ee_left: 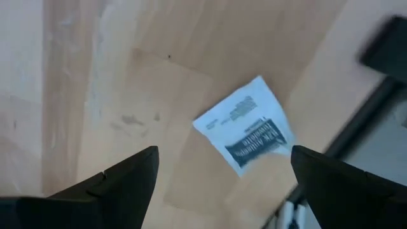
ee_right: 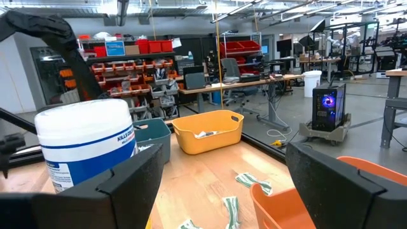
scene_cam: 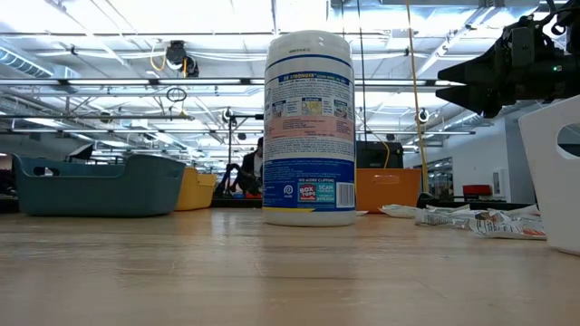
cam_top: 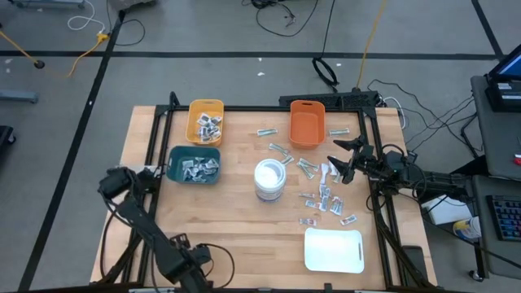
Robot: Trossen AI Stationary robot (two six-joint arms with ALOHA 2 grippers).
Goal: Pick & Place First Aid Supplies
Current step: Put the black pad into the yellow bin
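Note:
My left gripper [ee_left: 224, 151] hangs open near the table's left edge [cam_top: 130, 179], pointing down. One first aid packet, a white square with dark print [ee_left: 245, 130], lies flat on the wood below and between its fingers, untouched. More first aid supplies [cam_top: 326, 195] lie scattered right of centre; others sit in the yellow bin [cam_top: 205, 122] and the teal bin [cam_top: 194, 165]. My right gripper [cam_top: 338, 159] waits open at the right edge, held level above the table [ee_right: 224, 149].
A white-and-blue wipes canister [cam_top: 269, 179] stands at the table's centre. An orange bin [cam_top: 306, 124] sits at the far side, a white tray [cam_top: 334, 250] near the front right. A dark frame bar [ee_left: 375, 95] runs close to the left packet.

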